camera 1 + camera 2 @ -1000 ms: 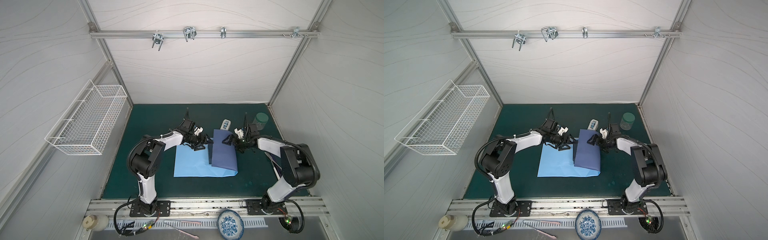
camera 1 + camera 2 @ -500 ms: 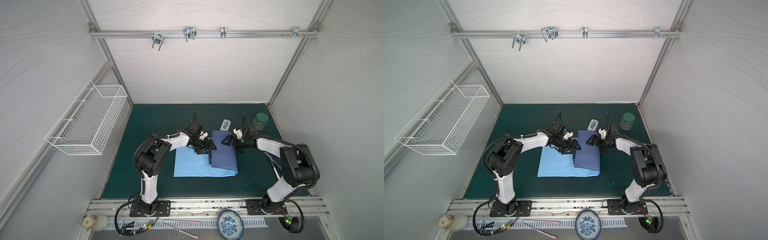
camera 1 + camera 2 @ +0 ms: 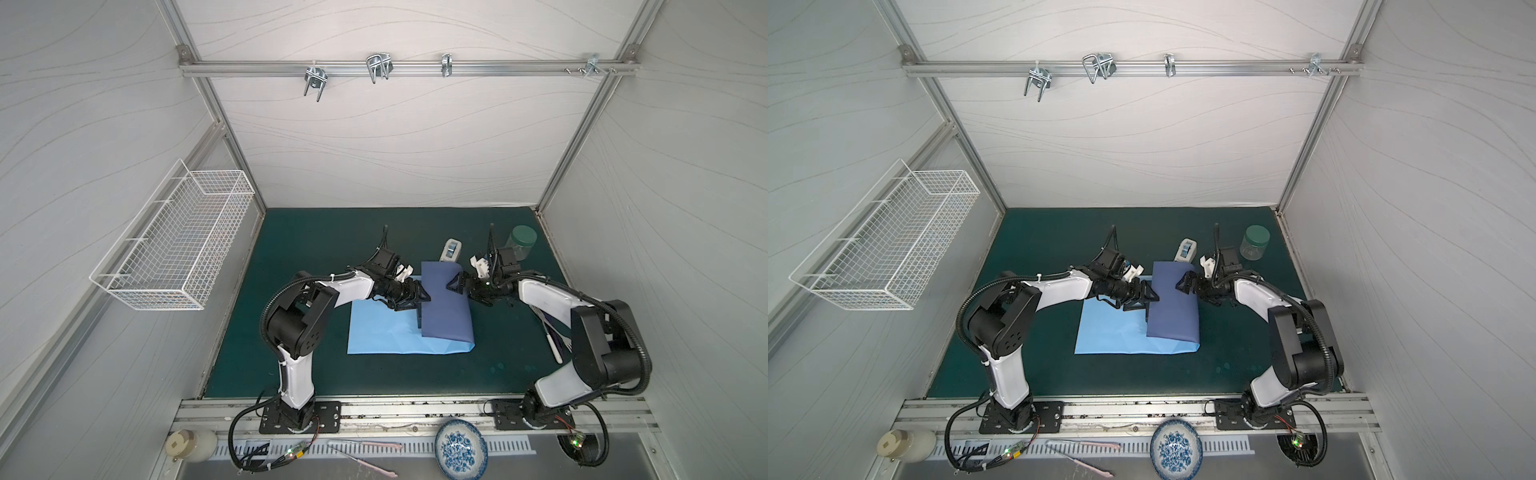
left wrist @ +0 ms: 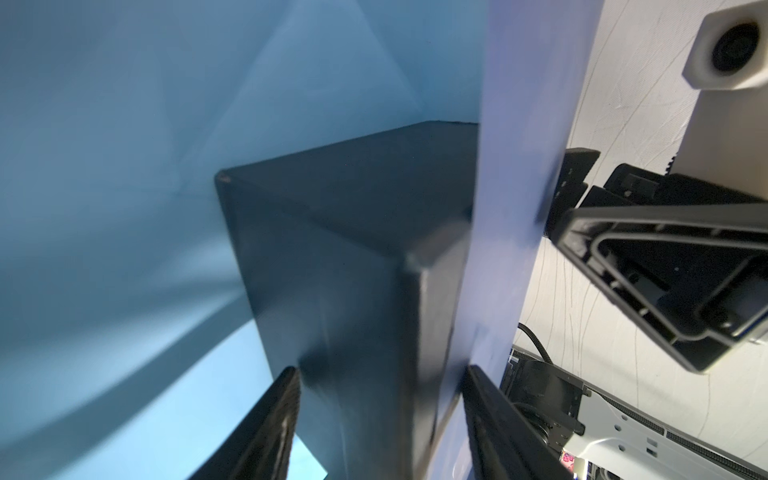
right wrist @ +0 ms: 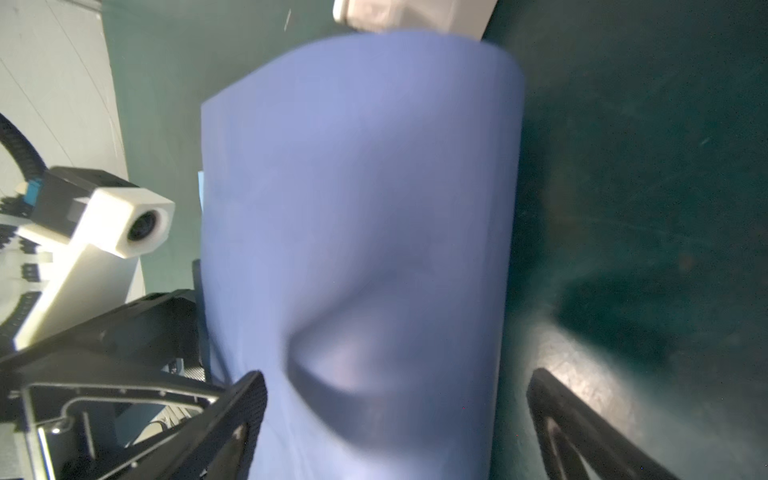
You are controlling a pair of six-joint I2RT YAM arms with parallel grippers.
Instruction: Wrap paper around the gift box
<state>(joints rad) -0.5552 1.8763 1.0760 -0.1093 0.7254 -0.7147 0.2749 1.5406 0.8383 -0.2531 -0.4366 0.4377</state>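
Paper (image 3: pixel 446 307) over gift box (image 4: pixel 353 232)

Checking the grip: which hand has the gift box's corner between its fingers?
The left hand: its fingers straddle the gift box corner and the paper over it. The right hand spans only paper.

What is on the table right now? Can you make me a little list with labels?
Box: dark navy cardboard gift box, on the sheet, mostly hidden under its flap
Paper: big thin blue paper sheet, sky-blue side up, one end folded over the box showing indigo
Left tool: jaws apart, either side of the box's edge and flap
Right tool: wide open, over the flap
Behind: small white tape dispenser, clear jar with green lid
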